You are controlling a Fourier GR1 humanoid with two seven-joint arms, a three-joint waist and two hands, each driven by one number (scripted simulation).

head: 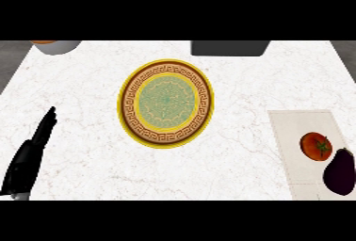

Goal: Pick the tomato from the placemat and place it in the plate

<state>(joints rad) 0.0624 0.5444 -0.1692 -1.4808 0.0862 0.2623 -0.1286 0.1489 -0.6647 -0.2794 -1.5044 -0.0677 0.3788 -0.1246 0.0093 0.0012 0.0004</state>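
tomato (317,146) on the placemat (306,127), touching the eggplant (340,171), not yet picked | plate (166,104) well apart, mid-table, bare | my left hand (31,153) rests at the left edge, fingers straight, holding nothing (right hand out of view) | all steps left

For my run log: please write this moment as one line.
tomato on placemat, beside eggplant | plate empty | left hand open | right hand unseen

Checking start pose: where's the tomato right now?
Head view, right side: the tomato sits on the pale placemat, just up-left of the dark eggplant and well right of the patterned plate.
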